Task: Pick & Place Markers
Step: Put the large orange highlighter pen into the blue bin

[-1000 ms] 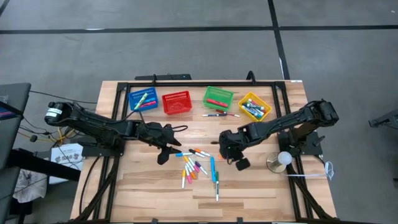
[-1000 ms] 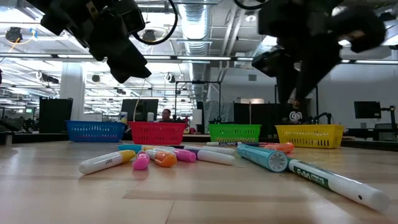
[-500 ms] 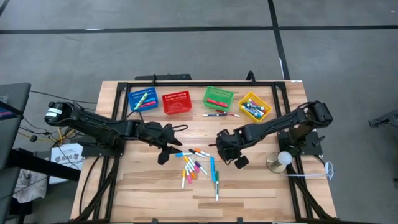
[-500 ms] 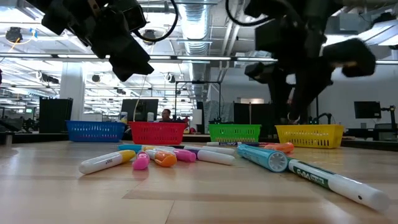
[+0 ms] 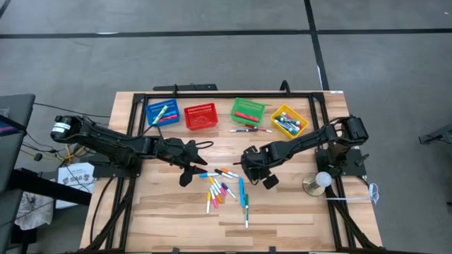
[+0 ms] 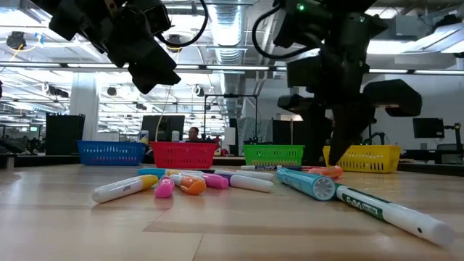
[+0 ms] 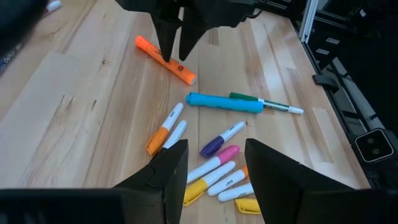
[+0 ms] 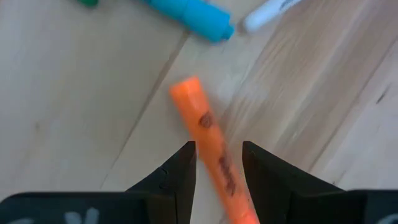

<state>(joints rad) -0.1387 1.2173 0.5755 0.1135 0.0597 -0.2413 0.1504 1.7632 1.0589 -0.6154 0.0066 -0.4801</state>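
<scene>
Two open, empty end effectors, right end effector [image 8: 217, 163] astride orange marker [image 8: 213, 153], left end effector [image 7: 214, 163] above scattered markers [image 5: 222, 189].

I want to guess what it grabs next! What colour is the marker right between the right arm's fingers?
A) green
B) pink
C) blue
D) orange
D: in the right wrist view the right gripper hangs open with the orange marker lying on the table in line with the gap between its fingers.
</scene>
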